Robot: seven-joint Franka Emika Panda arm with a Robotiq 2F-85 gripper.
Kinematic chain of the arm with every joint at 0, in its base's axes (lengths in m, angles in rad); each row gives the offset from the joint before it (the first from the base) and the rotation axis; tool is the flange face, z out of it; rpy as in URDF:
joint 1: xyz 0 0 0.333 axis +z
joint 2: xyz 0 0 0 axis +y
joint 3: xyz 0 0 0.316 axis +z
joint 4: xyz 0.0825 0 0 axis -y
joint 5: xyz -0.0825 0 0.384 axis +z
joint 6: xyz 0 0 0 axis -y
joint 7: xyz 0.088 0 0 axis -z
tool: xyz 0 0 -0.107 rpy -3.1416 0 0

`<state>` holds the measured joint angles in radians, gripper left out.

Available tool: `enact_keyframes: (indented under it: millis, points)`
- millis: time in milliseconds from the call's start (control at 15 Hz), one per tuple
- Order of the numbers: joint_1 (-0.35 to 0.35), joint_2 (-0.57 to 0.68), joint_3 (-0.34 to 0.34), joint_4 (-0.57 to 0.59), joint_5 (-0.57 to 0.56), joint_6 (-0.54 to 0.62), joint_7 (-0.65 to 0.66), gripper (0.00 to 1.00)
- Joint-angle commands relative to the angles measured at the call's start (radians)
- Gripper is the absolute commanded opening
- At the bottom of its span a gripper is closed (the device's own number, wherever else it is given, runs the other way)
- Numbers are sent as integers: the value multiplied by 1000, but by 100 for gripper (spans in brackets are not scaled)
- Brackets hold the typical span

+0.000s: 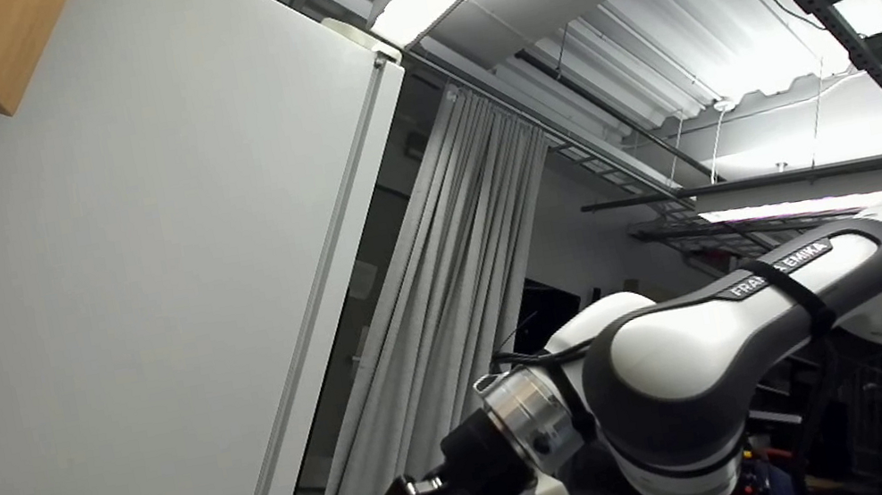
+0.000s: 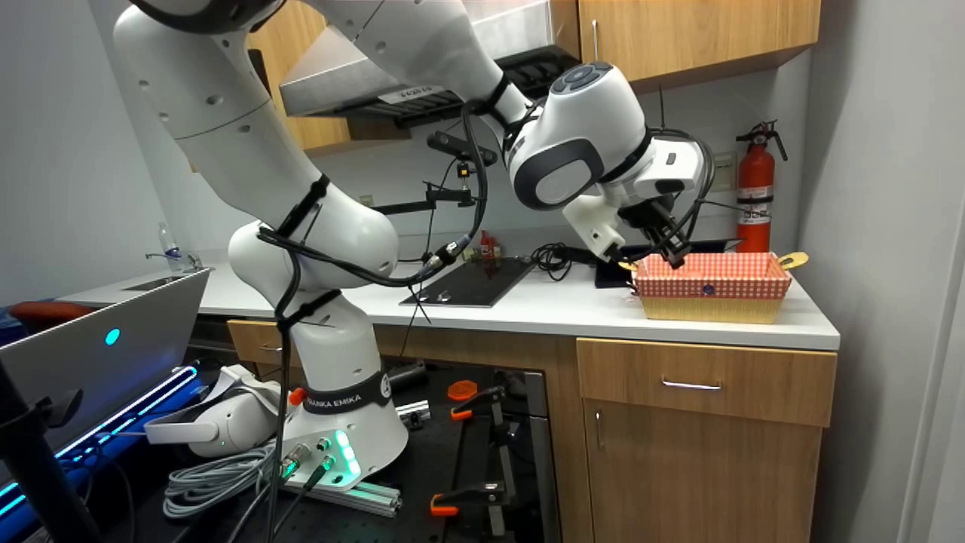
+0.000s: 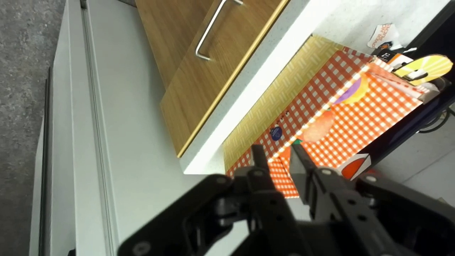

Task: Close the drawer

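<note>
Rises as a white robot arm [image 2: 354,234] from a black bench [image 2: 422,464], crosses in front of a range hood [image 2: 339,75] and arcs toward a white countertop [image 2: 573,302]. Ends in a black gripper [image 2: 676,259], tilted downward and seen against the rim of a red-checked basket [image 2: 731,292] with yellow handles [image 2: 793,261]; touching or apart, cannot tell. Hangs higher than a wooden drawer [image 2: 705,363] with a silver handle [image 2: 691,386], set just under the countertop and over a cabinet door [image 2: 701,475]; fully flush or not, cannot tell. Has a red fire extinguisher [image 2: 755,181] behind the basket, and beside the arm's base a white headset [image 2: 237,424].
</note>
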<state>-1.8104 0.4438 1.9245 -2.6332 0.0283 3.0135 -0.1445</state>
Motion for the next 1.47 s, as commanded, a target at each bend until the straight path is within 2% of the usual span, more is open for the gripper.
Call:
enact_keyframes:
  millis: [0, 333, 400, 933, 1000, 1400]
  points:
    - [-64, -5, 52, -4, -29, -39, -4, 57]
    - [-104, -6, 92, -9, -30, -61, -5, 94]
    - [-111, -6, 99, -9, -30, -64, -5, 99]
    - [-163, -1, 155, -11, -37, -109, -8, 100]
    - [-89, 18, 80, -11, -81, -71, 53, 100]
    - [-74, 20, 56, -10, -117, -72, 73, 100]
